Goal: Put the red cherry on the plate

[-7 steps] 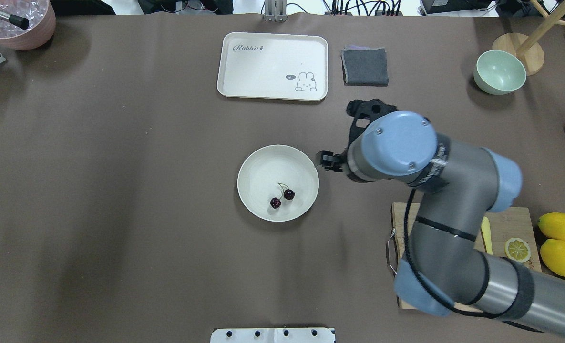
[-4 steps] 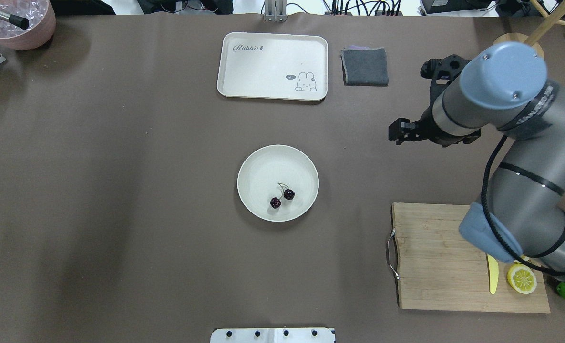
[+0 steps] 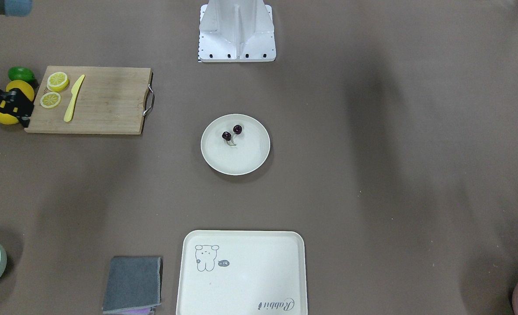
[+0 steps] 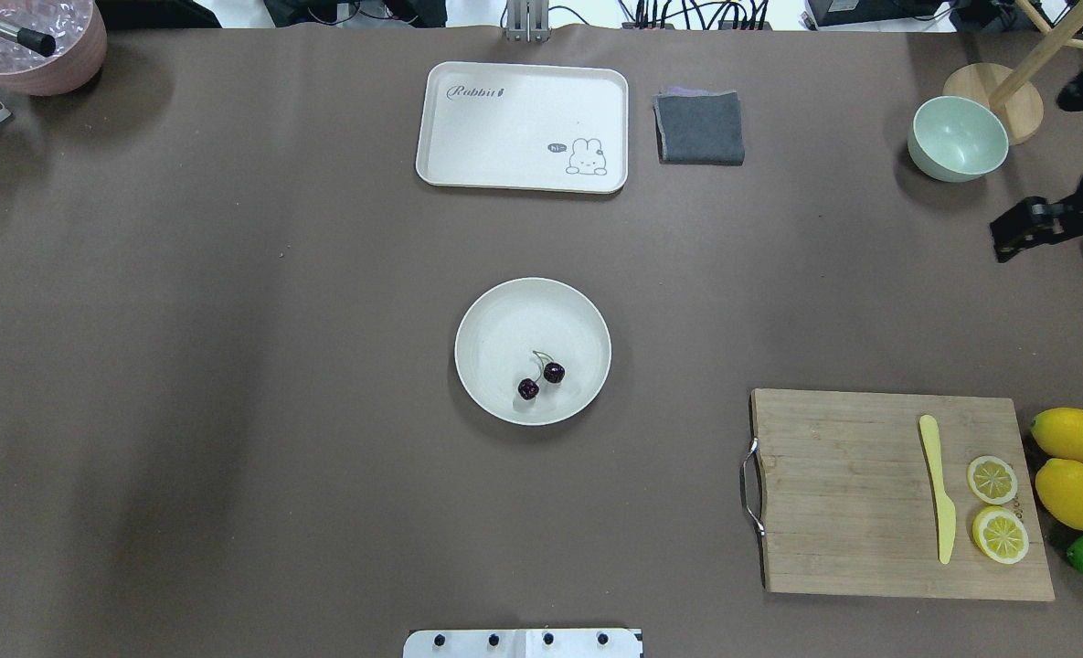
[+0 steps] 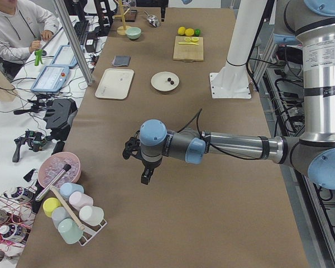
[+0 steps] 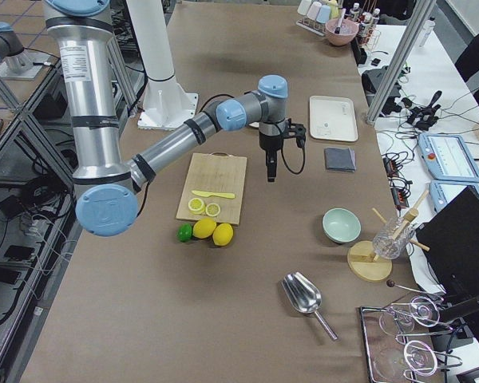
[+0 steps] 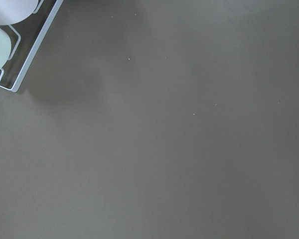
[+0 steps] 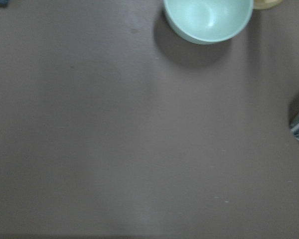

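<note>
The red cherry [image 4: 541, 379], a dark joined pair, lies inside the round cream plate [image 4: 504, 320] at the table's middle; in the front-facing view the cherry [image 3: 231, 132] rests in the plate's [image 3: 237, 159] half nearer the robot. My right gripper [image 4: 1016, 233] hangs far to the right near the green bowl, well away from the plate, and looks open with nothing in it; it also shows as the right gripper [image 6: 270, 177]. My left gripper [image 5: 146, 177] hovers over bare table at the far left end; I cannot tell its state.
A rabbit tray [image 4: 523, 128], a grey cloth [image 4: 699, 128] and a green bowl [image 4: 958, 137] line the far side. A cutting board [image 4: 852, 493] carries a yellow knife and lemon halves, with lemons [image 4: 1073, 466] and a lime beside it. A cup rack [image 5: 72, 218] stands at the left end.
My right arm has swung from beside the plate out to the right edge, uncovering the cutting board. The cherry has stayed put on the plate.
</note>
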`<state>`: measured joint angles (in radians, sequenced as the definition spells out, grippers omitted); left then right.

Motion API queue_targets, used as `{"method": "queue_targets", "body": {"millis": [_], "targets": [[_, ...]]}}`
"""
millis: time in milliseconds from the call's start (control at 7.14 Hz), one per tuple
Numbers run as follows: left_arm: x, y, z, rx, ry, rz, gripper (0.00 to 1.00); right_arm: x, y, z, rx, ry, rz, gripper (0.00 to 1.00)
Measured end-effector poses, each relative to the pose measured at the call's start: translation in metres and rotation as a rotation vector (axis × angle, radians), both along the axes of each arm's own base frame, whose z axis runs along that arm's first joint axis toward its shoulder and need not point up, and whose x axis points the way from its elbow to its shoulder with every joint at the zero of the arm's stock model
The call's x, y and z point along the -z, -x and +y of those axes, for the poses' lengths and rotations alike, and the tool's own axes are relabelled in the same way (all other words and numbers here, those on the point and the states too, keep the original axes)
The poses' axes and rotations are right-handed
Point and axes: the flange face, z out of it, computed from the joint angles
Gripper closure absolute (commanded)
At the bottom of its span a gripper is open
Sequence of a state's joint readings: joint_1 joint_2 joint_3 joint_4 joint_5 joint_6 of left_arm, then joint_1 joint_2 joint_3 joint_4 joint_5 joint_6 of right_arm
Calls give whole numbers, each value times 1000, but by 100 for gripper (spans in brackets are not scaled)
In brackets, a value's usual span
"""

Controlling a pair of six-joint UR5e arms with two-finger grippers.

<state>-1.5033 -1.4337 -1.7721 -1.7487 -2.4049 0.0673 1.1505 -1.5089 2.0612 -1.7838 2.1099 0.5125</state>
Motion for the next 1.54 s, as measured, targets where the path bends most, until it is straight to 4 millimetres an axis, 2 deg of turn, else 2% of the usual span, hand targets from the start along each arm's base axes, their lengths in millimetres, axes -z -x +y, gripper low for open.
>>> {"method": "queue_targets", "body": {"millis": [280,420,561,701,841,981,1541], "targets": [[-3,0,1,2,11,-2,2,-80,-81,-3,43,49,-25,0],[-8,0,0,3,23,-4,2,-121,-109,-6,50,70,-34,0],[-15,-1,-2,3,37,-6,2,-159,-128,-9,54,85,-51,0],[-19,-1,-5,2,51,-8,2,-188,-139,-11,55,96,-74,0],[-21,-1,-7,2,67,-9,2,-208,-148,-10,54,102,-89,0],[-23,-1,-8,2,82,-11,2,-220,-157,-9,52,104,-94,0],[-38,3,-2,2,96,-15,2,-237,-179,4,48,82,-87,0]]}}
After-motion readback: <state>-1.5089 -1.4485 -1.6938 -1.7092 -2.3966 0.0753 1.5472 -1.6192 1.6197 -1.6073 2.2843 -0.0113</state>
